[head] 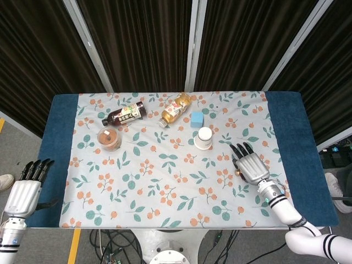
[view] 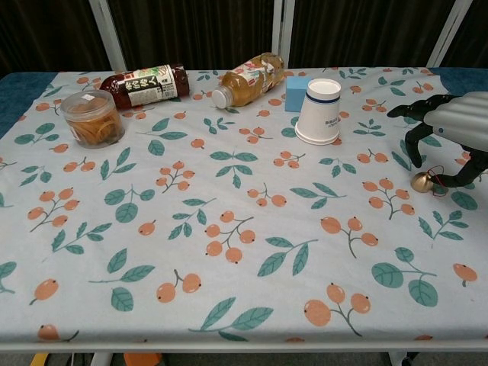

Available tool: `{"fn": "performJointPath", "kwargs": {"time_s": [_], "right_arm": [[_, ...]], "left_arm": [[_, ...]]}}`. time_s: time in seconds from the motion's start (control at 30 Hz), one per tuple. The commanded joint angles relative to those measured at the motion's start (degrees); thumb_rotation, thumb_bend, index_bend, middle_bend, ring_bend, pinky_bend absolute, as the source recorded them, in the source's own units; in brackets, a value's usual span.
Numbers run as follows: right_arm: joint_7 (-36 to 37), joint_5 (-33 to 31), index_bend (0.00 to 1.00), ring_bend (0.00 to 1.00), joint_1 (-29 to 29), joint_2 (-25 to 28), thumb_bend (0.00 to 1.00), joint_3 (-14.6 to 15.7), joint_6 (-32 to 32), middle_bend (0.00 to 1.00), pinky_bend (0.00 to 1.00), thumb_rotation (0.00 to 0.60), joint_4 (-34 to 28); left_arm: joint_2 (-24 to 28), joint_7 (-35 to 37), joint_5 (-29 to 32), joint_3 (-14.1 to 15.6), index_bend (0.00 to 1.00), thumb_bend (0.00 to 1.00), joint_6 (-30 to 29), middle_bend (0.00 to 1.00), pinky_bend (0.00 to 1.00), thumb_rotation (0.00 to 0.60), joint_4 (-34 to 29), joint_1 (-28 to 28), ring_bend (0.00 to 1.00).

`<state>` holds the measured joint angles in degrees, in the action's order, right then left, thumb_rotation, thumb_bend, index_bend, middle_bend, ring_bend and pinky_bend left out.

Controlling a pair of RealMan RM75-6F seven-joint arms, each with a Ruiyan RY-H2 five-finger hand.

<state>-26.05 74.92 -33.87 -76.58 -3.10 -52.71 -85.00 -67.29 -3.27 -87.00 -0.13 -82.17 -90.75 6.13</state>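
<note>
A small gold bell [view: 422, 181] with a thin red cord lies on the floral cloth at the right; in the head view the bell [head: 238, 172] peeks out beside my right hand. My right hand [view: 446, 126] hovers just over it, fingers spread and curved down, thumb close behind the bell, holding nothing. From above, the right hand [head: 250, 165] lies palm down just right of the white paper cup [head: 203, 138]. My left hand [head: 25, 190] hangs off the table's left edge, fingers straight, empty.
At the back lie a dark bottle [view: 145, 84] and a yellow tea bottle [view: 248, 78], both on their sides. A blue cube [view: 296, 93] sits behind the upturned paper cup [view: 319, 111]. A clear snack jar [view: 93, 117] stands at the left.
</note>
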Motion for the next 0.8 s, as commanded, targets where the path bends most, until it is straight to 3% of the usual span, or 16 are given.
{"fn": "performJointPath", "kwargs": {"time_s": [0.03, 0.8], "right_arm": [[-0.07, -0.08, 0.51, 0.0, -0.08, -0.11, 0.23, 0.07, 0.01, 0.01, 0.0, 0.6, 0.09], [0.28, -1.14, 0.55, 0.0, -0.6, -0.09, 0.26, 0.42, -0.17, 0.04, 0.0, 0.6, 0.5]], "left_arm": [[0.08, 0.1, 0.01, 0.16, 0.04, 0.0, 0.21, 0.05, 0.05, 0.6, 0.0, 0.05, 0.0], [0.15, 0.65, 0.07, 0.4, 0.04, 0.0, 0.54, 0.05, 0.05, 0.6, 0.35, 0.06, 0.0]]}}
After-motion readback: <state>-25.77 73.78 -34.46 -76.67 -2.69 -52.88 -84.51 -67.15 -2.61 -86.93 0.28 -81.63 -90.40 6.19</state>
